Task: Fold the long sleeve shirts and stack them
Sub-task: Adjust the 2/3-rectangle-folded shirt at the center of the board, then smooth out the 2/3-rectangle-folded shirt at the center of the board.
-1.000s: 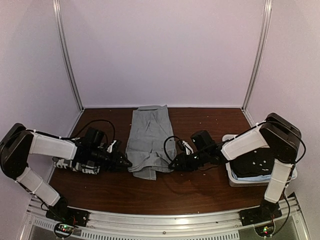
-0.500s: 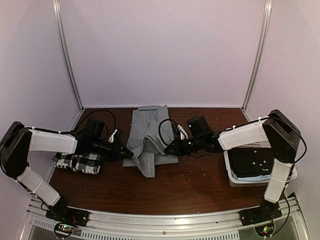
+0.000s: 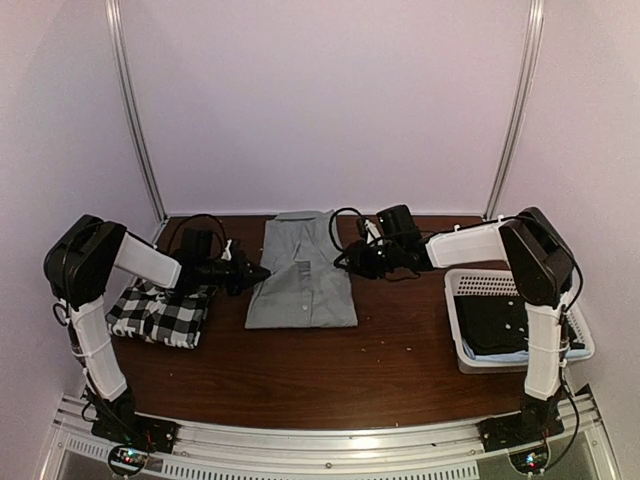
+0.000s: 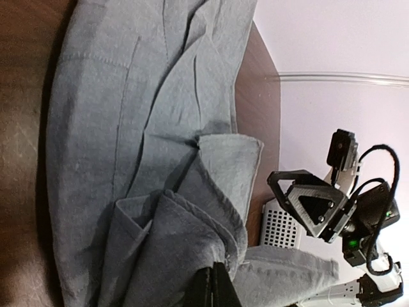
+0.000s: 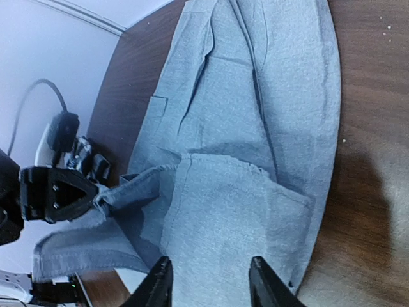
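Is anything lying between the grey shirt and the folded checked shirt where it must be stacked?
No loose object. The table between grey shirt and checked shirt shows bare wood; only the left gripper, shut on the grey shirt's edge, reaches over its far end.

We see a dark wooden table (image 3: 400,375) carrying a white perforated basket (image 3: 478,286) at its right edge. Dark cloth (image 3: 490,325) lies inside it, and pale walls (image 3: 320,100) close in three sides.
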